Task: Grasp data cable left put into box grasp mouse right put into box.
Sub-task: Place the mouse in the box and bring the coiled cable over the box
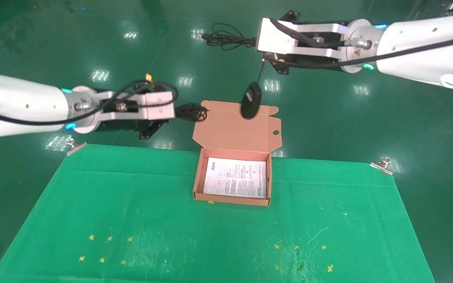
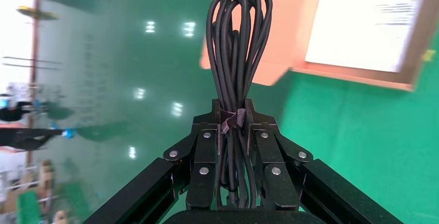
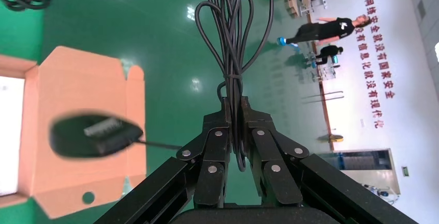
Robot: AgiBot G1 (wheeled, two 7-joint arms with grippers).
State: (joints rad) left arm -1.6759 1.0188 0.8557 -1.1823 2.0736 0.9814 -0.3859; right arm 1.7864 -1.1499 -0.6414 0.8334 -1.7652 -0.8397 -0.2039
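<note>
The box (image 1: pixel 197 177) stands open at the far middle of the green cloth, with its lid (image 1: pixel 234 129) leaning back and a white printed sheet (image 1: pixel 236 177) inside. My left gripper (image 1: pixel 176 112) hangs left of the lid, shut on the data cable (image 1: pixel 191 112), a black looped bundle held at its strap. The left wrist view shows this gripper (image 2: pixel 234 107) and the data cable (image 2: pixel 238 38). My right gripper (image 1: pixel 256 39) is high behind the box, shut on the mouse's coiled cord (image 1: pixel 226 37). The right wrist view shows it (image 3: pixel 234 105). The mouse (image 1: pixel 250 101) dangles in front of the lid, label showing (image 3: pixel 93 135).
The green cloth (image 1: pixel 132 220) is held by metal clips at the far left corner (image 1: pixel 76 147) and the far right corner (image 1: pixel 382 165), with small yellow crosses (image 1: pixel 104 247) near the front. Glossy green floor lies beyond the table. People stand far off (image 3: pixel 331 30).
</note>
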